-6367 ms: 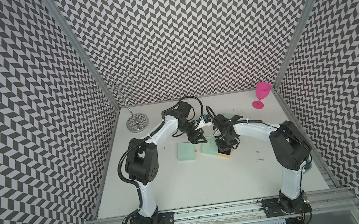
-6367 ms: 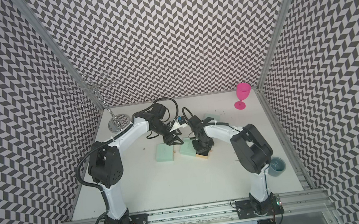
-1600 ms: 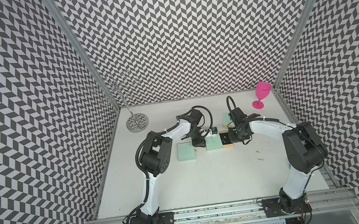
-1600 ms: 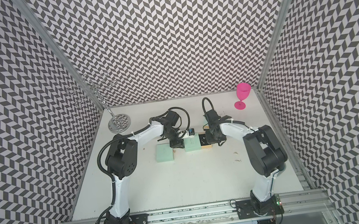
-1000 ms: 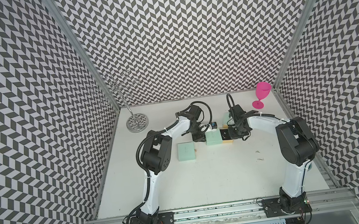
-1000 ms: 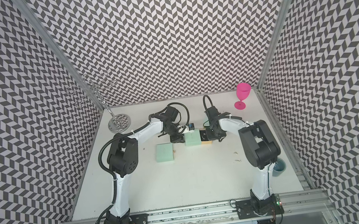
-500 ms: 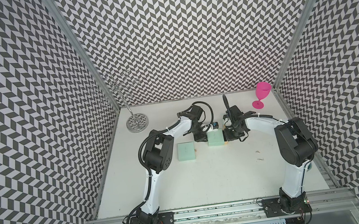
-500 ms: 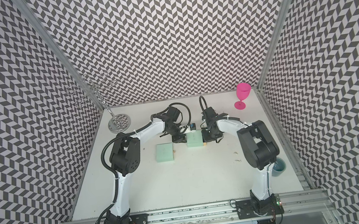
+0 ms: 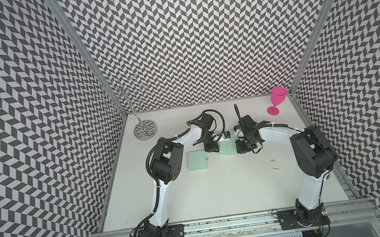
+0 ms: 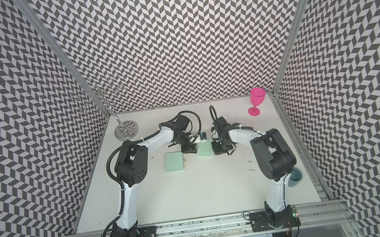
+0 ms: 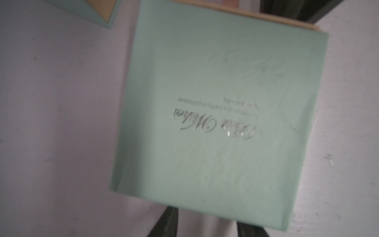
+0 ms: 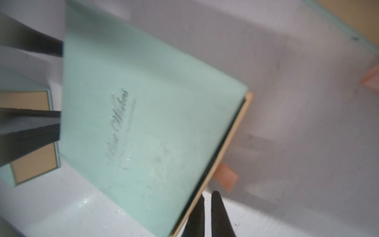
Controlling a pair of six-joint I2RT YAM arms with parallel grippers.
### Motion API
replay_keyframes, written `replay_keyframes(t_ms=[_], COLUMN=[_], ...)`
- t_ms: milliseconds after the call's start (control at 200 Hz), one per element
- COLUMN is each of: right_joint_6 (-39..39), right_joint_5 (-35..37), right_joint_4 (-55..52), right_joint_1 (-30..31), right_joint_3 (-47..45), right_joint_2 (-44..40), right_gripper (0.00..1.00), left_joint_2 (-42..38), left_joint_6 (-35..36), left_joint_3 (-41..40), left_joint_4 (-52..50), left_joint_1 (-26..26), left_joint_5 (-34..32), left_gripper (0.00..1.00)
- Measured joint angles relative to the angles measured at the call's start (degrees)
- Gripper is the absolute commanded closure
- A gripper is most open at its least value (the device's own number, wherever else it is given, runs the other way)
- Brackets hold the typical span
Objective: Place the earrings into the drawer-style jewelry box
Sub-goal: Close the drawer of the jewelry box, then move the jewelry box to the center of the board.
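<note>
The drawer-style jewelry box (image 9: 227, 147) (image 10: 205, 150) is a mint green sleeve with silver script (image 11: 221, 123), lying mid-table between my grippers. Its tan drawer front (image 12: 231, 143) sits almost flush, with a peach ribbon tab (image 12: 225, 178) sticking out. My left gripper (image 9: 212, 148) (image 11: 207, 215) is open, its spread fingers (image 12: 30, 127) against the box's left end. At the drawer end my right gripper (image 9: 240, 146) (image 12: 207, 195) is shut and empty, beside the tab. Two tiny silvery earrings (image 9: 272, 161) (image 10: 249, 162) lie on the table in front of the right arm.
A second mint box (image 9: 197, 160) lies just left of the first. The mint-and-tan edge of another box part (image 12: 359, 20) shows behind the right gripper. A chrome wire stand (image 9: 145, 130) is back left, a pink goblet (image 9: 277, 100) back right, a teal cup (image 10: 295, 176) by the right arm.
My right gripper has moved left against the drawer front, and the tan drawer that stuck out has slid into the sleeve. The left gripper has stayed at the box's other end.
</note>
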Motion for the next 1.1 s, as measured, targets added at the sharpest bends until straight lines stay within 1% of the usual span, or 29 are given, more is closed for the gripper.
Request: replay_keyframes(t_ms=[215,340,421,516,591,691,811,941,1037,1102], right_joint_6=[0.22,1.33,2.03,2.71,2.86,2.8,2.47,2.23,2.23,2.23], right_joint_5=[-0.04,2.23,4.39,6.25,6.29,4.5,2.08,-0.26,-1.95,-2.78], right_joint_4=[-0.46,-0.5,-0.61,-1.38,-2.36,-3.43,-5.49,-7.28,-7.32,-7.23], right_joint_1=[0.09,0.09,0.02,-0.09,-0.13,0.17,2.86,8.22,11.06,11.87], right_joint_3=[0.0,0.0,-0.22,-0.26,-0.24,-0.09,0.52,0.52,0.52,0.52], right_joint_2=[0.0,-0.66,-2.38,-6.12,-10.1,-14.69,-16.7,-14.62,-11.87,-10.05], right_gripper=[0.88,0.86,0.84,0.83,0.83,0.83,0.83,0.84,0.83,0.84], left_joint_2=[0.0,0.0,-0.04,-0.11,-1.11,-6.03,-15.72,-25.09,-28.96,-30.34], left_joint_6=[-0.57,-1.05,-1.62,-2.1,-2.23,-2.45,-3.69,-5.7,-7.21,-7.96], left_joint_3=[1.33,1.86,2.56,5.14,8.04,9.77,8.98,5.86,2.21,-1.14], left_joint_4=[-0.17,-0.02,0.24,-0.55,-1.2,-1.44,-0.46,1.09,1.64,1.79], left_joint_1=[0.07,0.22,0.96,3.19,6.23,10.47,14.64,15.61,16.17,16.76], left_joint_5=[-0.13,-0.09,0.07,0.48,0.72,0.87,0.87,1.57,2.73,2.97], left_gripper=[0.5,0.48,0.43,0.39,0.37,0.35,0.32,0.31,0.31,0.31])
